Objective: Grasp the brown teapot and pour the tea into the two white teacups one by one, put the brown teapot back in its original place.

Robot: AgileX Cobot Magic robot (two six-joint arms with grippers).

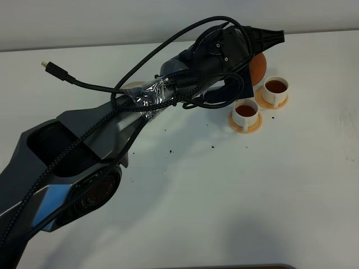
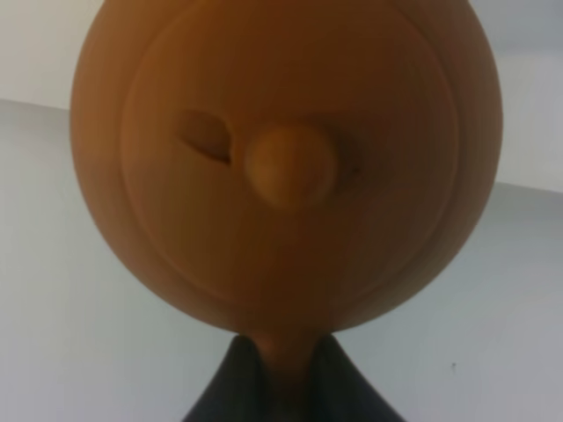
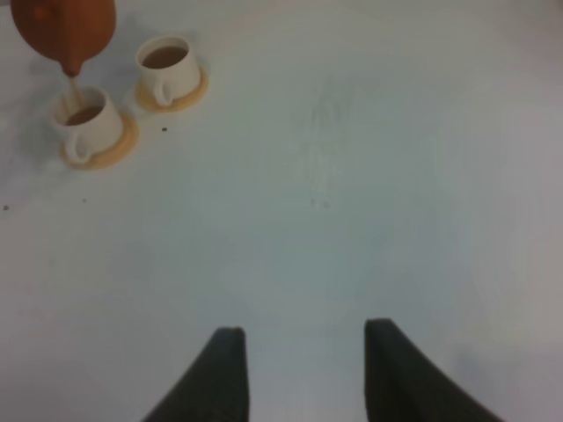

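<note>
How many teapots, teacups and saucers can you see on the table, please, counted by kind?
brown teapot: 1
white teacups: 2
orange saucers: 2
Total: 5

No writing, label, brand, number or sign can be read in any view. The brown teapot (image 2: 286, 167), the two white teacups (image 1: 244, 119) and the black robot arm (image 1: 84, 145) show only plain, unmarked surfaces.
</note>
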